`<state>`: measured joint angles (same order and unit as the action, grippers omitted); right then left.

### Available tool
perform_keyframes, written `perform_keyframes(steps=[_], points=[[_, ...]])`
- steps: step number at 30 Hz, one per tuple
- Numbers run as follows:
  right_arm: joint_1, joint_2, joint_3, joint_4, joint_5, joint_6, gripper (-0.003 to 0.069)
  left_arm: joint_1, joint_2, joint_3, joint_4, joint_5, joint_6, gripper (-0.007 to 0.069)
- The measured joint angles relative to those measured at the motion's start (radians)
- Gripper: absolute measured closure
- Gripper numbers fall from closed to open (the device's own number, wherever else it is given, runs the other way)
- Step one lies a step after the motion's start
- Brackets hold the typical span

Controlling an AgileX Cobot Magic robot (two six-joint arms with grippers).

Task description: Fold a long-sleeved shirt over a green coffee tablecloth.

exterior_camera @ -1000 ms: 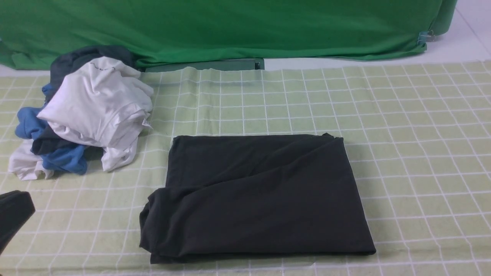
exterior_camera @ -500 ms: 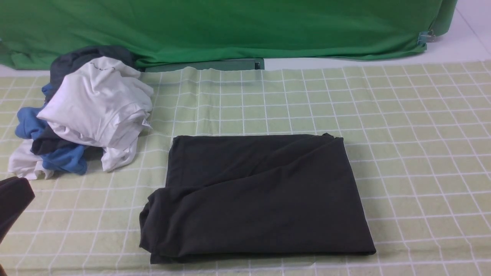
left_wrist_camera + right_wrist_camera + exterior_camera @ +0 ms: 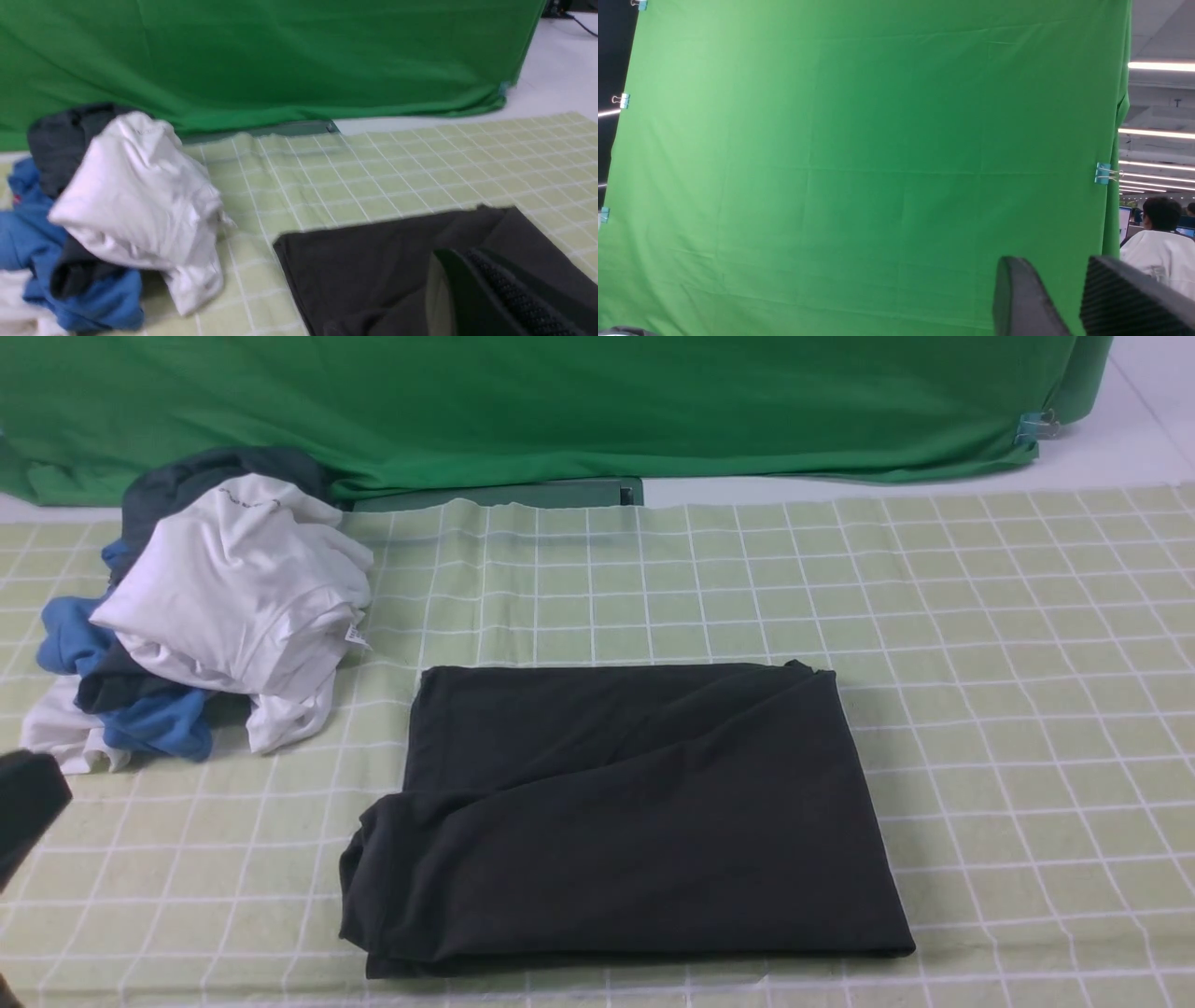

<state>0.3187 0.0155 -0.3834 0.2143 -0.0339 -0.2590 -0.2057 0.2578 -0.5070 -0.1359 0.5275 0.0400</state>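
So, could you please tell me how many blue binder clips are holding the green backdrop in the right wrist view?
4: three along one side edge, one on the opposite edge. Others may be out of frame.

Front and left wrist views share the heap (image 3: 210,607); right wrist view faces backdrop (image 3: 859,163).

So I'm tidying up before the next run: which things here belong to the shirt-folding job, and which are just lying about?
Part of the job:
- long-sleeved shirt, black, lying folded
- green coffee tablecloth, the checked cloth under it

Just lying about:
- heap of white, blue and grey garments, beside the shirt, not touching it
- plain green backdrop behind the table
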Motion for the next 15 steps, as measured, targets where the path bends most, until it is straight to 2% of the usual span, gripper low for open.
perform_keyframes(steps=[5, 9, 15], points=[[0.000, 0.000, 0.001, 0.000, 0.000, 0.000, 0.0431, 0.034, -0.047, 0.105, 0.066, -0.202, 0.011, 0.0612], [0.000, 0.000, 0.001, 0.000, 0.000, 0.000, 0.0425, 0.127, -0.146, 0.285, 0.068, -0.378, 0.012, 0.0612], [0.000, 0.000, 0.001, 0.000, 0.000, 0.000, 0.0421, 0.219, -0.248, 0.491, 0.064, -0.451, 0.012, 0.0612]])
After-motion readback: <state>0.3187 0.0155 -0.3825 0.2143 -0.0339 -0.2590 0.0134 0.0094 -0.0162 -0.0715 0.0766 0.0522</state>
